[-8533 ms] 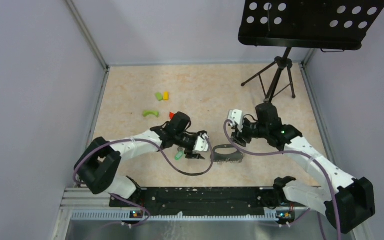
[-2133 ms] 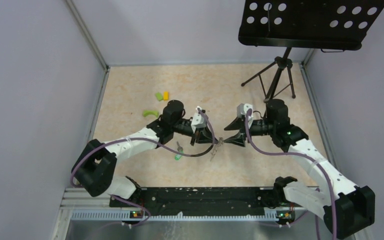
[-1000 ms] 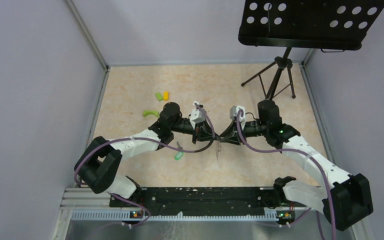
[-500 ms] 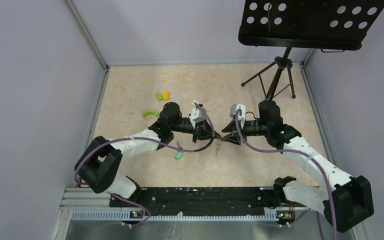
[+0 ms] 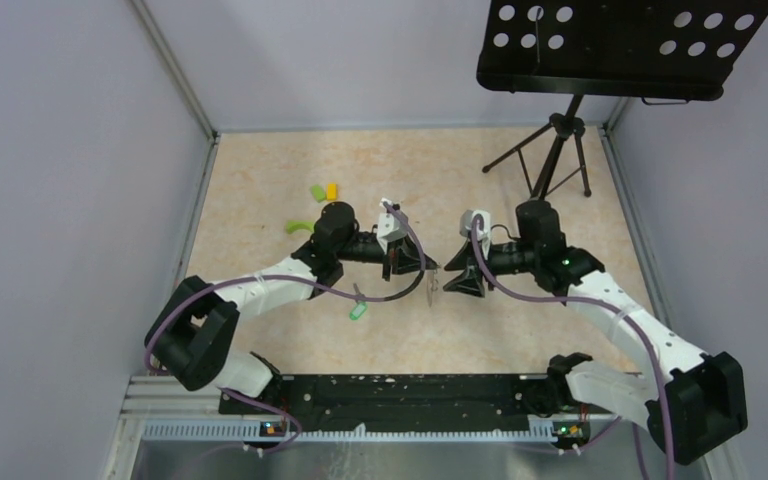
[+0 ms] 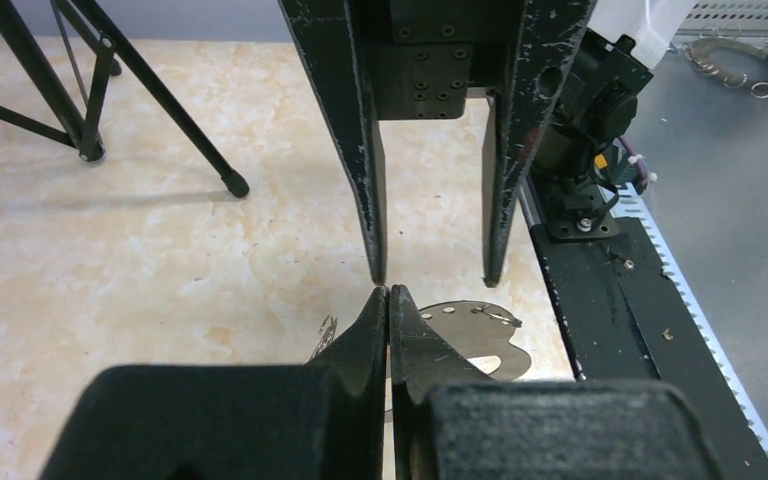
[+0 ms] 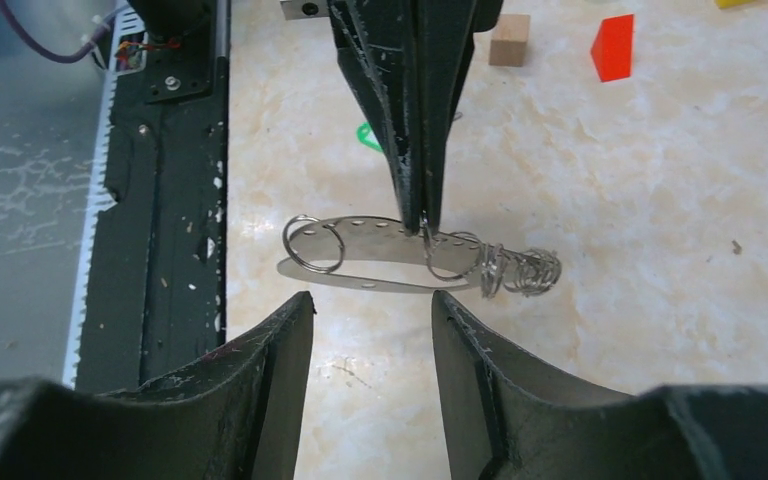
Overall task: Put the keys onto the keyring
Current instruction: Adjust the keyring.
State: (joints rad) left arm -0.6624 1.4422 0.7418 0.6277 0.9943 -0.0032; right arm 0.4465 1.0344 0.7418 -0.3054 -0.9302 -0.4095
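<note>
Pulled back since 1 second ago, when both arms' fingertips met over the middle of the table, the right gripper [image 7: 372, 303] now stands with its 2 fingers spread apart and nothing between them. Facing it, the left gripper [image 6: 389, 298] is pinched tight on the keyring [image 7: 370, 258], gripping it by its upper edge, a little right of centre as the right wrist camera sees it. From that close view the keyring reads as a flat, silvery oval plate with a row of small holes. A wire ring is threaded through the left end, and a tangle of wire loops and a small coil hangs at the other. It hangs lengthwise from the left fingers above the table [image 5: 260, 170], near the right fingertips but not touching them. 8.5 seconds ago it lay flat on the table between the 2 grippers. The green-tagged key [image 5: 357, 311] lies on the table beneath the left arm's purple cable, apart from the keyring and nearer the robot's left. Farther back on that side sit a green block [image 5: 317, 191] just beside a yellow block [image 5: 331, 190], and a curved green piece [image 5: 300, 226]. A black tripod stand [image 5: 555, 160] rests toward the far right corner.
</note>
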